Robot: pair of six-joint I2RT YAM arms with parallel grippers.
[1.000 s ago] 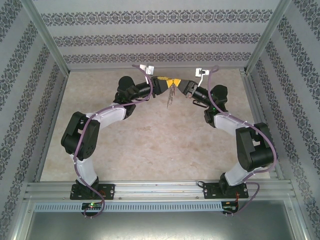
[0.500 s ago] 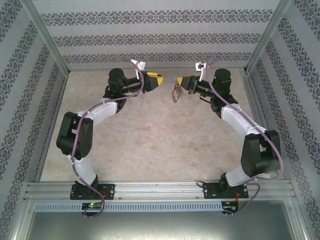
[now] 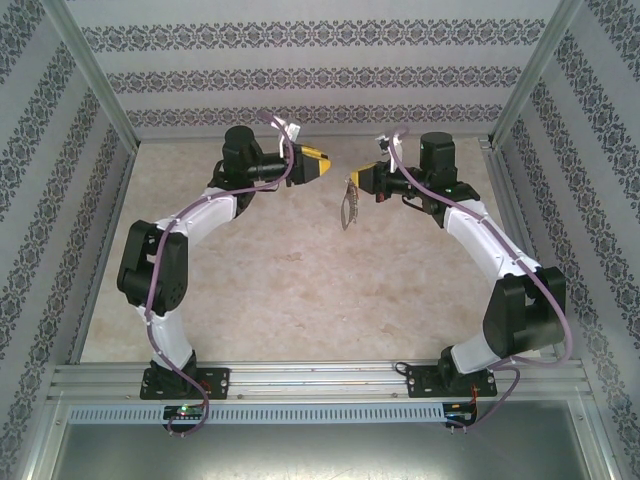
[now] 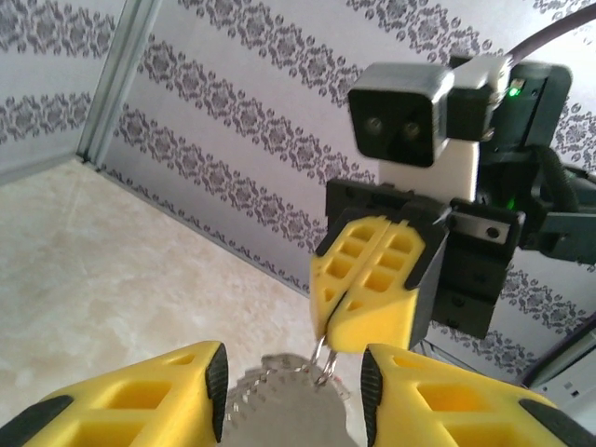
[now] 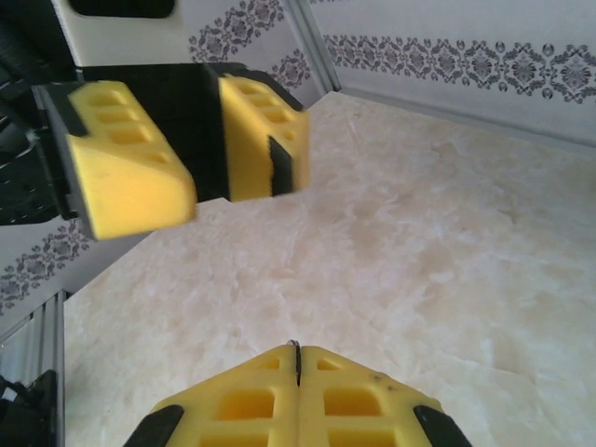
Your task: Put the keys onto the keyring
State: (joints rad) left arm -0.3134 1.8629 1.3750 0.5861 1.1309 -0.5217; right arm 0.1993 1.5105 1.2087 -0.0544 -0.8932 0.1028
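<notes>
Left wrist view, lower middle: the left gripper (image 4: pixel 293 371) stands wide apart and holds nothing, one ribbed yellow finger (image 4: pixel 140 405) in each bottom corner. Facing it at centre right, the right gripper (image 4: pixel 343 321) is pressed fully closed on the thin wire of the keyring (image 4: pixel 325 358), which hangs below its tips. The toothed pieces (image 4: pixel 284 414) on the ring dangle between the left fingers and seem to touch neither.

From above, the ring hangs in the upper middle of the frame, clear of the table (image 3: pixel 300 290). Whether a red-headed key hangs among the pieces is too small to tell.

This looks like a mid-air hand-over or steadying step. The next move probably calls for the left jaws to close squarely on the flat pieces, without knocking the free-swinging loop.

The wire is fine, silvery and rounded. The pieces are flat, matt grey and saw-edged. The fingers are moulded plastic with hollow cells and black pads (image 4: pixel 217 377). The table is pale and marbled.
</notes>
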